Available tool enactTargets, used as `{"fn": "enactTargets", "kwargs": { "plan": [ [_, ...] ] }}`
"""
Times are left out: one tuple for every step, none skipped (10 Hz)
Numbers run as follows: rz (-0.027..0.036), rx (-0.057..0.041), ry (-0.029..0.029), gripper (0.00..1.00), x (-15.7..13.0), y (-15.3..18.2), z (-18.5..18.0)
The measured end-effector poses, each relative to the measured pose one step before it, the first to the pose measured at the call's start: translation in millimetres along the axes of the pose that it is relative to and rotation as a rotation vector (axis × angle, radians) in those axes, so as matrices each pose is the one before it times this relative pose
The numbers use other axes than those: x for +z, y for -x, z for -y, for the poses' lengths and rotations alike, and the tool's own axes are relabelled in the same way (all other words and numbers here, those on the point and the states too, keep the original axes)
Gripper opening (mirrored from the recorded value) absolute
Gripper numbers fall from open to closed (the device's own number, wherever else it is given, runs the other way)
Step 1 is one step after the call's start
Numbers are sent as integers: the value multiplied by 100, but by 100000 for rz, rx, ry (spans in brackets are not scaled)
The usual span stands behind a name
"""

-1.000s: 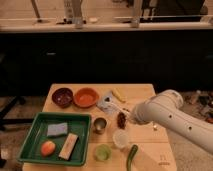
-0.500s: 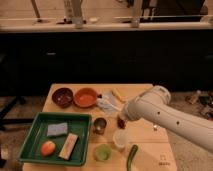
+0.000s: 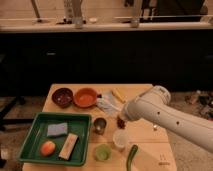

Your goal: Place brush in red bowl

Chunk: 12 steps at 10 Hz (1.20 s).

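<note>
Your gripper [image 3: 121, 121] hangs low over the middle of the wooden tabletop [image 3: 145, 92], at the tip of the white arm [image 3: 165, 112] reaching in from the right, its fingers pinched together with the brush between them. The brush [image 3: 108, 104], as far as it can be made out, is the pale slim shape held in the gripper just right of the red bowl [image 3: 85, 97].

Expect it to be light and rigid, with a smooth plastic handle that could slide on the wood or twist in a loose pinch. Keep it firmly pinched, so that neither end droops. The bowl is round, shallow and glossy, and a long brush will likely rest across its rim.

Nearby are a dark bowl [image 3: 62, 96], a shiny metal cup [image 3: 99, 125], a curved green pepper [image 3: 131, 156] and a green tray [image 3: 35, 135] holding a soft blue sponge [image 3: 57, 129].
</note>
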<state>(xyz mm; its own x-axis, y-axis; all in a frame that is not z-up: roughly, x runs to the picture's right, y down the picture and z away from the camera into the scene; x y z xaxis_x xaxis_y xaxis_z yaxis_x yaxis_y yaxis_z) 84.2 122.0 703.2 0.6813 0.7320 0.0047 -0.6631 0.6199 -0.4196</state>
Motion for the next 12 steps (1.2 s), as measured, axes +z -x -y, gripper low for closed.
{"fn": "enactTargets", "kwargs": {
  "plan": [
    [3, 51, -2, 0, -8, -11, 6],
    [-10, 30, -6, 0, -3, -18, 7],
    [4, 51, -4, 0, -7, -12, 9],
    [-1, 50, 16, 0, 8, -22, 5],
    [42, 129, 49, 0, 17, -22, 16],
    [212, 522, 192, 0, 128, -49, 110],
    [288, 728, -160, 0, 215, -107, 315],
    [627, 822, -40, 0, 193, 98, 290],
    [706, 756, 366, 0, 246, 141, 122],
    [1257, 618, 517, 0, 496, 321, 183],
    [715, 506, 777, 0, 432, 273, 26],
    [245, -70, 621, 0, 458, 231, -19]
  ]
}}
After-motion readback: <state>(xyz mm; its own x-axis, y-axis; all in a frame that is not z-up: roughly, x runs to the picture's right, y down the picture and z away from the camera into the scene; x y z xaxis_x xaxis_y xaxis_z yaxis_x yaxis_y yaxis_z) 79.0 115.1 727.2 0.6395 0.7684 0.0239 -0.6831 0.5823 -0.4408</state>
